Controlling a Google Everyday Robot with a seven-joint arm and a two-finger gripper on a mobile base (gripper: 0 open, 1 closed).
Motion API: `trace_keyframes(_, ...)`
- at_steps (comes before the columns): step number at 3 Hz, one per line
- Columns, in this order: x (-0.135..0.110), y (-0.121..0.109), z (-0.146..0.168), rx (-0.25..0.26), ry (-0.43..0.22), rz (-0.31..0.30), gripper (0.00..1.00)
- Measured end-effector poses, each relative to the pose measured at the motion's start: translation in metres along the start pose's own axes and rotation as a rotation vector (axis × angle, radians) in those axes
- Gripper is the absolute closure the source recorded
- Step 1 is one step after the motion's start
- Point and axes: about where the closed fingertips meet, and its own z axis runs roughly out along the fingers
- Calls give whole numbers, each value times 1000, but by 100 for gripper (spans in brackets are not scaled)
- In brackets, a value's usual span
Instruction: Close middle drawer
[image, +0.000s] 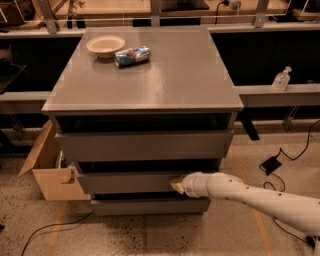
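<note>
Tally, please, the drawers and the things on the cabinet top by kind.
drawers: 3 (top drawer, middle drawer, bottom drawer)
bowl: 1
can: 1
Total: 5
The gripper is at the middle drawer's front, right of centre.

the cabinet is matte grey all over, its top paler with a soft sheen. the middle drawer has the same plain grey front, with dark shadow above it. the gripper, tan at the tip, lies against the right part of that front. the arm behind it is white with small dark dots. the bowl is cream and the can beside it is blue and silver. the box is cardboard brown. the floor is beige, speckled black. the adapter is black.
</note>
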Motion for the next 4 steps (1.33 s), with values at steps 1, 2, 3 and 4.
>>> trace_keyframes(1,14,5,-4,-17,50,15,100)
trace_keyframes(2,44,11,-20,-22,139,62,100)
trace_keyframes(3,89,11,-49,-16,279,144,100)
trace_keyframes(4,118,8,-68,-13,375,202,100)
